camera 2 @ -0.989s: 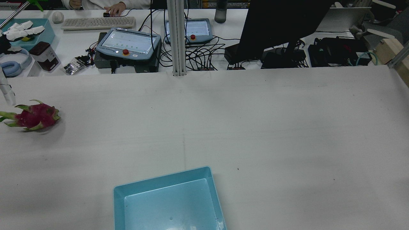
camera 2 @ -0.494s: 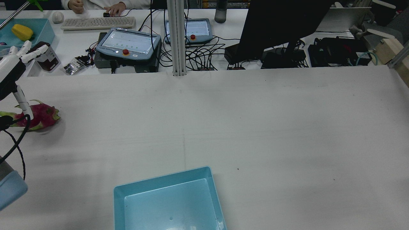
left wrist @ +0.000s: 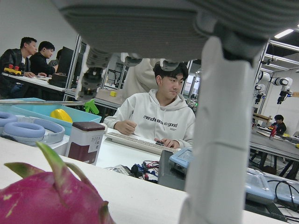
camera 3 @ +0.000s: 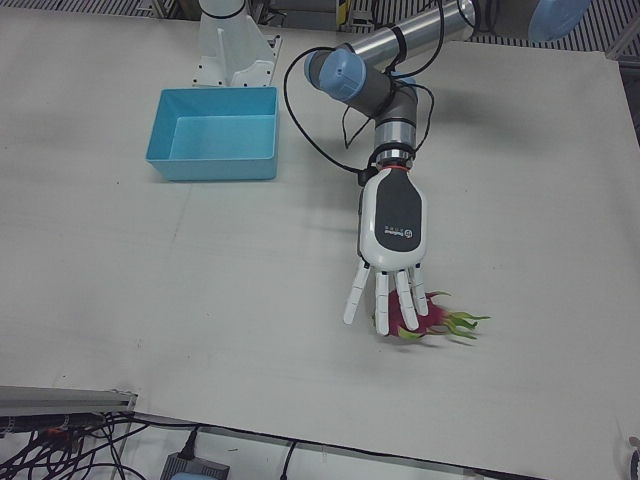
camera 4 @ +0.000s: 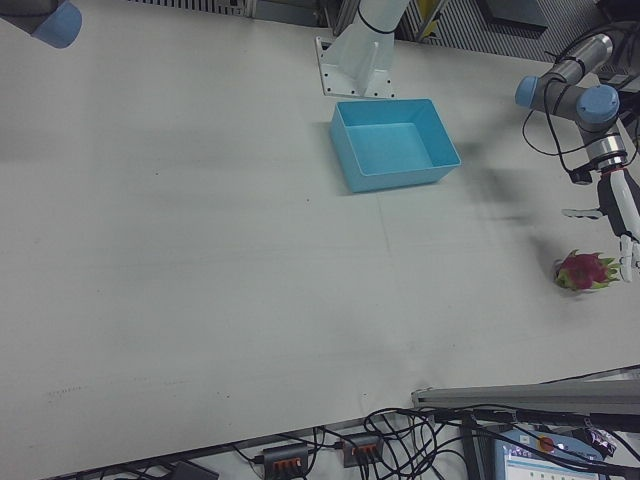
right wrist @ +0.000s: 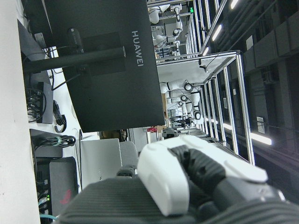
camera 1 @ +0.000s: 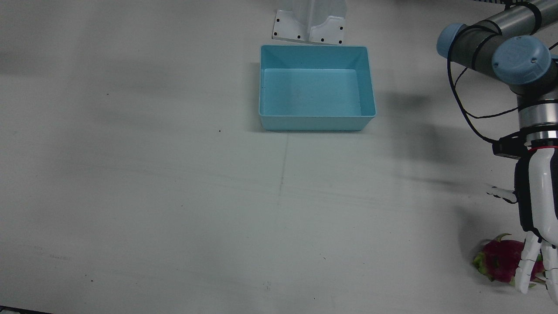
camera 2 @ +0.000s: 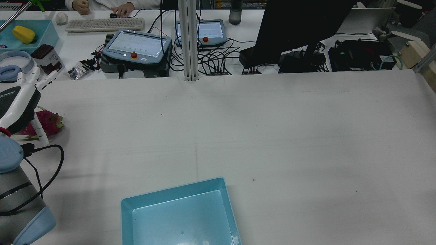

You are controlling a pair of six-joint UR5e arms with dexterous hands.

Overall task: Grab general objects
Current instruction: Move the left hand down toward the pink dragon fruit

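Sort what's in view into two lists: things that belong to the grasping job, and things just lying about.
Part of the job:
- dragon fruit
- left hand, fingers spread above the fruit
- blue bin, empty, probably the drop-off

Just lying about:
- keyboard
- headphones
- dark jar
- yellow object in a far tray

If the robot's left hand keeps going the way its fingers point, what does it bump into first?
Probably the dragon fruit. The left hand has its fingers spread and aimed over the fruit, fingertips already overlapping it. How high they hang above it is hard to tell.
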